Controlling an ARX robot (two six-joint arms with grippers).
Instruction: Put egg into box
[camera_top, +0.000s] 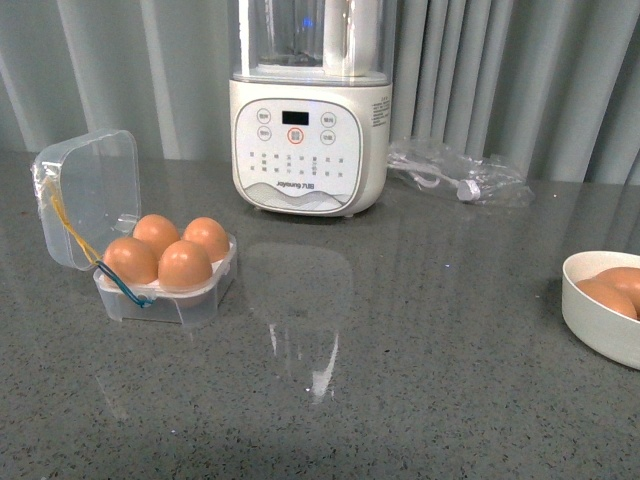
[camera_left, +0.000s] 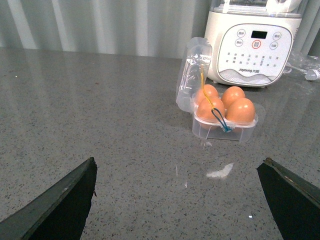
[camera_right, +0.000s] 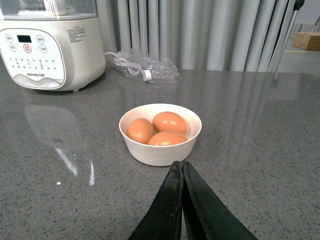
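On the left of the grey counter in the front view, the box (camera_top: 190, 305) stands with its clear lid tipped back and open, and four brown eggs (camera_top: 184, 266) fill all four cups; the task's egg must be one of these, though which one cannot be told, since they look alike. Behind stands a white blender (camera_top: 308, 150), a crumpled plastic bag (camera_top: 455, 175) lies to its right, and a white bowl (camera_top: 600, 325) sits at the far right edge, well apart from the box; neither arm shows here. From the left wrist view, the left gripper (camera_left: 177, 161) hangs low over bare counter with its fingers (camera_left: 65, 200) spread wide and nothing between them, the filled box ahead of it and clear of both tips. From the right wrist view, the right gripper (camera_right: 179, 165) has its fingers pressed together on nothing, its tip just short of the bowl, where three spare eggs (camera_right: 169, 121) lie. My reading is that the placing step is done, as no cup is free. What seems left is at most folding the lid down, and the open left gripper is the nearer one for that; it would need to approach the lid from behind without nudging the light case.
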